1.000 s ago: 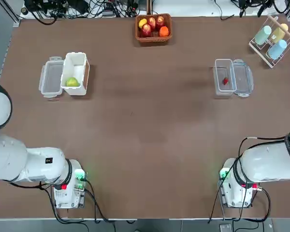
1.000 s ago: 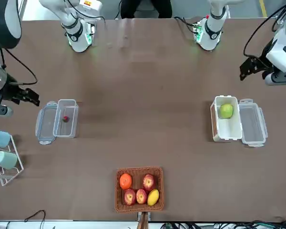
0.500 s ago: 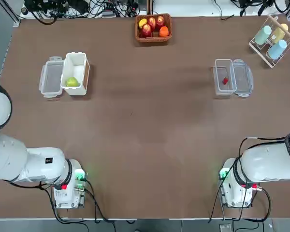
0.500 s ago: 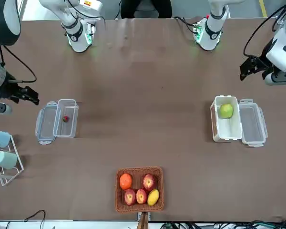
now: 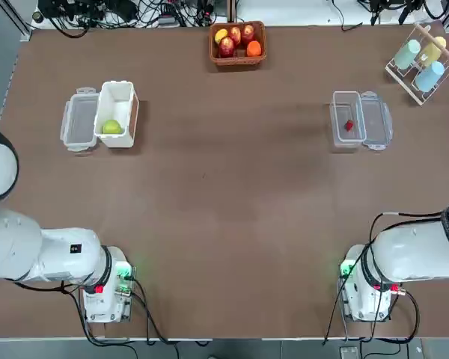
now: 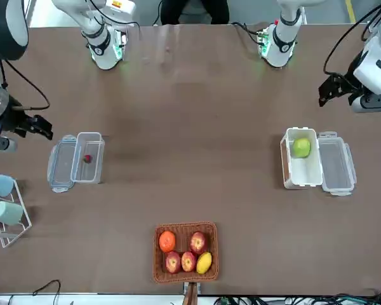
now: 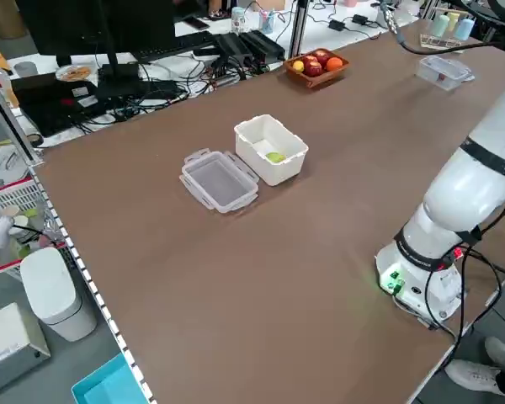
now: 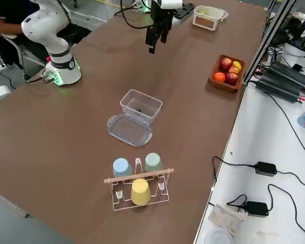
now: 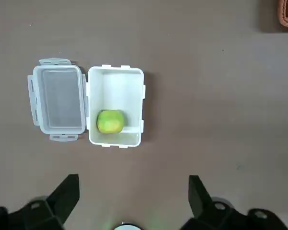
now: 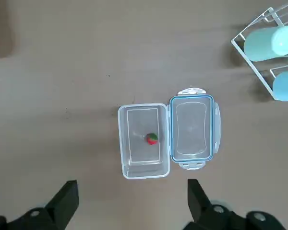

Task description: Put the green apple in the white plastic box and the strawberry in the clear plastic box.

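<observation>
Nearest the robot's base, a small dark square label (image 5: 75,248) sits on the left arm's white housing, and an orange mark (image 6: 117,4) shows on the right arm; any writing is too small to read.

The left end effector (image 9: 134,191) is released, its fingers wide apart with nothing between them, raised above the robot's left side of the worktop (image 5: 224,194). The right end effector (image 10: 133,196) is likewise released and raised, over the right side.

Beyond them, the green apple (image 9: 110,121) rests inside the white plastic box (image 9: 116,93), the frosted lid (image 9: 62,100) open beside it. The strawberry (image 10: 151,138) lies in the clear plastic box (image 10: 144,163) — its blue-edged lid (image 10: 192,127) open alongside.

Farther out stand a rack (image 5: 414,89) of pastel cups (image 5: 407,54) and — at the far edge — a wicker basket (image 5: 237,61) of fruit (image 5: 227,47).
</observation>
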